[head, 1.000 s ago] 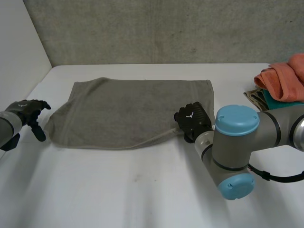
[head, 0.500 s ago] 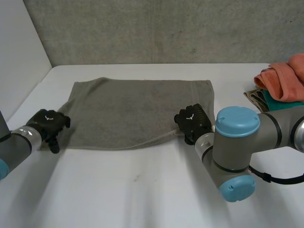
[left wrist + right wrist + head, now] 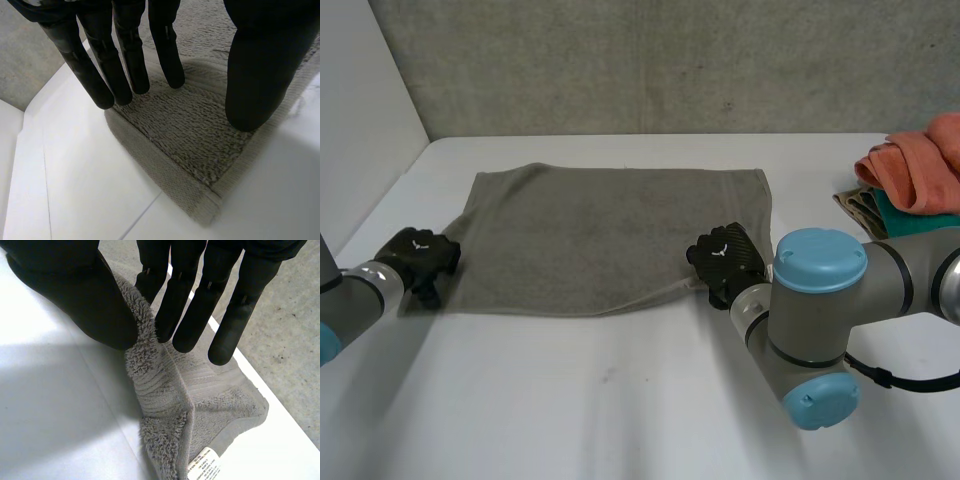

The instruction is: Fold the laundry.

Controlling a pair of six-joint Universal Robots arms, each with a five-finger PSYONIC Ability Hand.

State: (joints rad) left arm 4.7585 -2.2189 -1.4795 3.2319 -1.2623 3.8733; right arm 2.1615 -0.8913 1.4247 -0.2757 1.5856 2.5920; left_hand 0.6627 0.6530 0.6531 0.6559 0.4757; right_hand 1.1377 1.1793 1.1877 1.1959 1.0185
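Status: grey terry towel (image 3: 610, 235) lies flat mid-tabletop (image 3: 620, 400), nearer the left edge. The right hand (image 3: 725, 262) pinches its near right corner, thumb to fingers. The left hand (image 3: 418, 258) is spread, just resting on the near left corner. Lift now and the towel likely skews: only one side is gripped.

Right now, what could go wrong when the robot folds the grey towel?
The left robot hand lies flat on its corner of the grey towel, not pinching, so that corner may get left behind in a lift.
The right robot hand pinches just a small bunched ridge at the near edge; it might slip out.
The orange cloth sits close to the right arm, which could bump it.
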